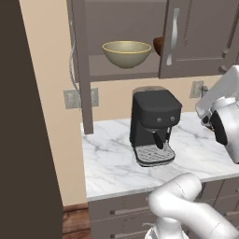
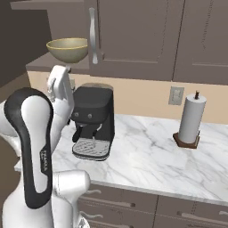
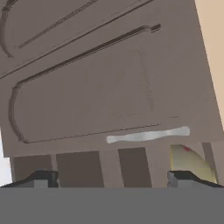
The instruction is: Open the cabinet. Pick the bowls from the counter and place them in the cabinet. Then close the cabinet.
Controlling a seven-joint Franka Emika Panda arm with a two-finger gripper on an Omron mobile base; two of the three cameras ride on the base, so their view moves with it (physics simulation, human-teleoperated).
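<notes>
cabinet (image 1: 196, 37): left door swung wide open, right door pretty much closed, silver handle (image 3: 148, 135) sitting right ahead of the hand

bowls: olive-yellow one (image 1: 126, 52) on the shelf inside; the reddish-brown one (image 1: 158, 45) beside it, mostly hidden behind the right door

hand (image 3: 113, 178): fingers spread wide, holding nothing

worktop (image 2: 147, 156): white marble, coffee machine (image 1: 153, 123) and paper towel roll (image 2: 191, 118) on it

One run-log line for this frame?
phase: close cabinet | olive bowl, brown bowl: on shelf | left door: open | fingers: open, empty, facing right door
</notes>
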